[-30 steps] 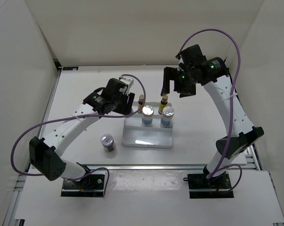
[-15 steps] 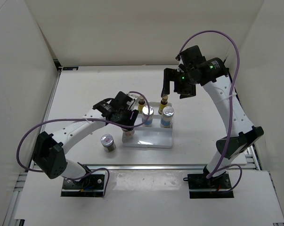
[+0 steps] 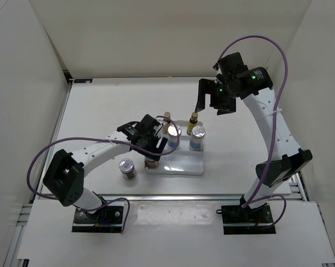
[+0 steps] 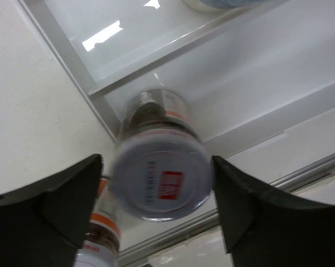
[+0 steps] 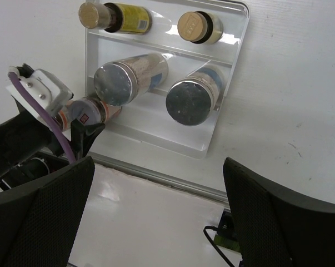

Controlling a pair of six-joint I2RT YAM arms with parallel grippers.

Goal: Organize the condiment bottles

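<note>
With the left gripper point(image 4: 157, 167) parted loosely either side of the short reddish-labelled jar point(image 4: 163, 189) at the white tray point(image 3: 178, 167) near-left corner, withdraw straight upward so neither finger tips it, while the right gripper point(image 5: 157, 161), wide and empty, hovers beyond the far-right corner.

- a matte white table top point(image 3: 100, 105) under soft, even light, with faint scuff marks point(image 5: 294, 146) on its surface
- plain white panels close it in on three sides: a back wall point(image 3: 156, 33), a left wall point(image 3: 17, 83) and a right wall point(image 3: 323, 67)
- a silver metal rail point(image 3: 173, 196) runs along the near edge, with a white board point(image 3: 173, 233) in front of it
</note>
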